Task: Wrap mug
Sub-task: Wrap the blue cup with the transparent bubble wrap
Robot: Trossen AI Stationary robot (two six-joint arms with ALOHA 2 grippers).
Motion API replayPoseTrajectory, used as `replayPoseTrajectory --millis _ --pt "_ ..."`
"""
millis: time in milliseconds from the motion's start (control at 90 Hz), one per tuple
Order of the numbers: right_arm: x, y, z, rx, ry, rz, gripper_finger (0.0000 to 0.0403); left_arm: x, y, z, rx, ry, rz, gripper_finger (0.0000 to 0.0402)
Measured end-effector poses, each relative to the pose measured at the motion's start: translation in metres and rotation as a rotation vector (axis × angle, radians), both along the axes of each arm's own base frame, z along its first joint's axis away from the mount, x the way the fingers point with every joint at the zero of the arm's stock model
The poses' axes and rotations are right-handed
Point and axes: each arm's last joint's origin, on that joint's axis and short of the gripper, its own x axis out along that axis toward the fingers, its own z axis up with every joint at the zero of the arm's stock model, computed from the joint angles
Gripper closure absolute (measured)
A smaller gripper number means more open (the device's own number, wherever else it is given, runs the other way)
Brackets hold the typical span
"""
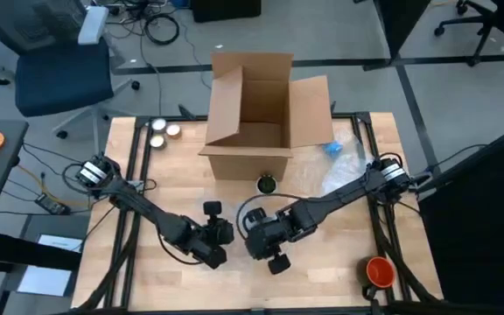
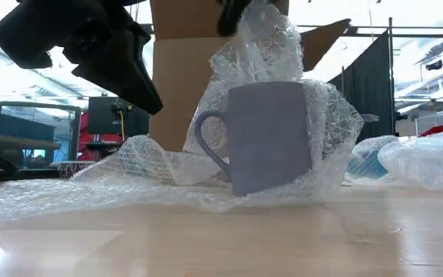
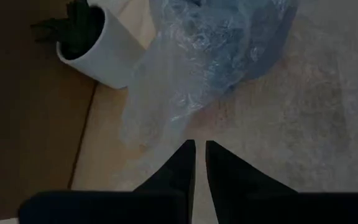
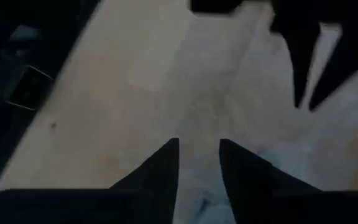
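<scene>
A grey-blue mug (image 2: 271,135) stands upright on the table, handle toward the table's left, on a sheet of bubble wrap (image 2: 129,165) that rises behind it and round its right side. In the high view both arms hide the mug. My right gripper (image 2: 237,11) (image 4: 197,155) is above the mug, partly open by the raised wrap. My left gripper (image 2: 154,108) (image 3: 199,154) hangs shut just left of the mug, above the flat wrap, touching nothing. The two grippers meet at the table's middle (image 1: 234,232). My right gripper holds nothing; it is by the bubble wrap's raised top part (image 2: 258,35), coming from above. The wrap stands up behind the mug; its other end lies flat on the table.
An open cardboard box (image 1: 256,114) stands at the back middle, with a small white pot holding a dark plant (image 1: 267,184) in front of it. More bubble wrap with something blue (image 1: 335,162) lies at the back right. An orange object (image 1: 380,271) is at the near right.
</scene>
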Motion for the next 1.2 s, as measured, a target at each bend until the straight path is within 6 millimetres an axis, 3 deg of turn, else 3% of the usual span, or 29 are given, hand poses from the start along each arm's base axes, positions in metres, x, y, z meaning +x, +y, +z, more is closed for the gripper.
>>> replayPoseTrajectory --millis 156,489,844,978,1200 --pt "-0.004 -0.014 -0.007 -0.042 0.1 -0.048 0.0396 0.001 -0.001 -0.006 -0.003 0.008 0.013 0.0379" --pt "-0.009 -0.024 -0.028 -0.06 0.179 -0.069 0.0401 0.008 -0.005 -0.036 0.038 0.09 0.01 0.0379" --pt "-0.018 -0.038 -0.078 -0.076 0.225 -0.088 0.0402 0.002 -0.009 -0.025 0.021 0.084 -0.02 0.0379" --pt "-0.017 -0.038 -0.074 -0.079 0.231 -0.09 0.0403 0.003 -0.01 -0.024 -0.006 0.055 -0.002 0.0379" --pt "-0.008 -0.029 -0.037 -0.065 0.18 -0.068 0.0403 0.003 -0.01 -0.025 -0.016 0.04 0.003 0.0379"
